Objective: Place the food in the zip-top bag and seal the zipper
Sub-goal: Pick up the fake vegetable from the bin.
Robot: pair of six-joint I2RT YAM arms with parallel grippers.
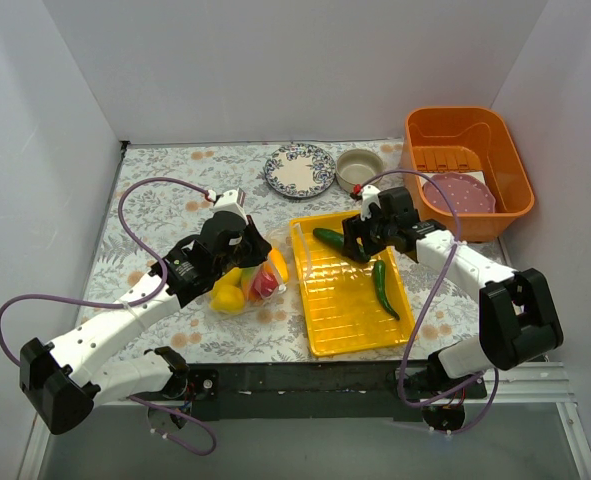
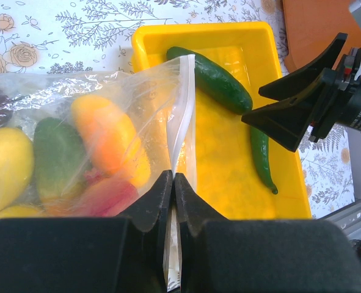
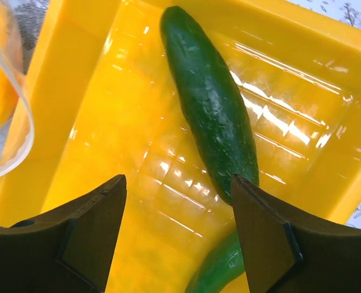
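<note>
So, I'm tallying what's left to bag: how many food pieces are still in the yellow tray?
2. The cucumber lies at the far end of the tray, below the open right gripper; the chili lies along the tray's right side. Nothing seems hidden there.

i've bare floor in the tray beside the cucumber for my right gripper; chili lies just under it, bag crowds the rim.
</note>
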